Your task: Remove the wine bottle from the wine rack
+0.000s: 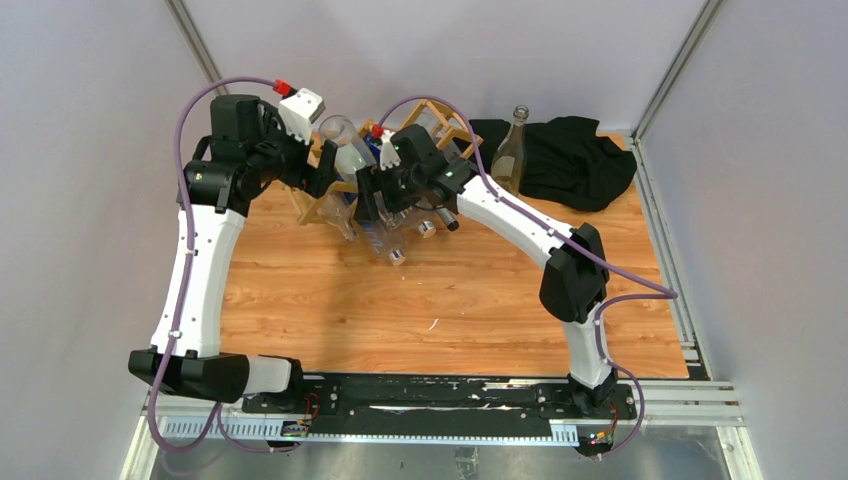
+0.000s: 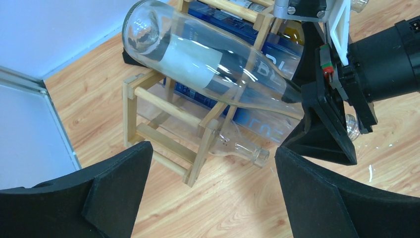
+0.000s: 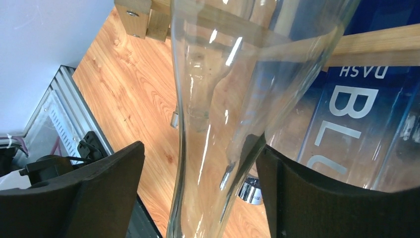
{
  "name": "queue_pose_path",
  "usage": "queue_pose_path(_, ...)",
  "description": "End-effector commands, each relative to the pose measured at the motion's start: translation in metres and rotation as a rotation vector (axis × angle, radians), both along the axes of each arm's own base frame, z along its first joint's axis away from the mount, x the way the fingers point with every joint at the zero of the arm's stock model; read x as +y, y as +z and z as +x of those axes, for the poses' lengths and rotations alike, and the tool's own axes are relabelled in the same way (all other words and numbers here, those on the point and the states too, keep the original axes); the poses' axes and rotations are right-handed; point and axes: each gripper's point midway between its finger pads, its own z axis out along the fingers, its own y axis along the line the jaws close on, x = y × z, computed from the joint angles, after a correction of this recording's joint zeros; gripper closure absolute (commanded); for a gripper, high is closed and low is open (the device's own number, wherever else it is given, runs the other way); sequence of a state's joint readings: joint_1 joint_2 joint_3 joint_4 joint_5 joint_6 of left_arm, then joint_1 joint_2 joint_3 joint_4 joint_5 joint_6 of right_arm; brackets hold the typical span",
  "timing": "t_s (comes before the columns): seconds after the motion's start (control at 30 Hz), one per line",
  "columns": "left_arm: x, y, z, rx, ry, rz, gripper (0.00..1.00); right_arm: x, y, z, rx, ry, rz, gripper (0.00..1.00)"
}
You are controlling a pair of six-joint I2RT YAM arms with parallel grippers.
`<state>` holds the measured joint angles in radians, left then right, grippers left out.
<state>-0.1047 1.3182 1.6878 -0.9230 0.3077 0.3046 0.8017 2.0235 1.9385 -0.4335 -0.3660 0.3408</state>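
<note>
Wood tabletop [image 1: 450, 300], clear white-labelled wine bottle [image 2: 193, 62]

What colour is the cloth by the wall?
The cloth is black; the top view shows it best.

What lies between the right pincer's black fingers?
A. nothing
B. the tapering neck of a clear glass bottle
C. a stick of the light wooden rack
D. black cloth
B: the right wrist view shows the clear glass bottle narrowing between the fingers of the open right pincer.
</note>
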Motion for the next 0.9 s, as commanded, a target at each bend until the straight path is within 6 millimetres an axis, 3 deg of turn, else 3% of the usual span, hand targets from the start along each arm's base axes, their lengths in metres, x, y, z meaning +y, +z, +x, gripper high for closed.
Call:
queue_pose_path(0.0, 0.000, 0.000, -0.007, -0.004, -0.025, 0.000, 0.00, 0.000, 0.008, 0.004, 0.031, -0.008, 0.041, 0.18)
queue_pose_path(0.23, -0.002, -0.003, -0.012, -0.003, -0.050, 0.008, 0.00, -0.008, 0.003, 0.017, 0.106, -0.061, 0.114, 0.32)
queue_pose_path(0.87, 0.000, -0.006, -0.016, -0.010, -0.059, 0.032, 0.00, 0.004, 0.007, 0.008, 0.193, 0.000, 0.224, 0.36)
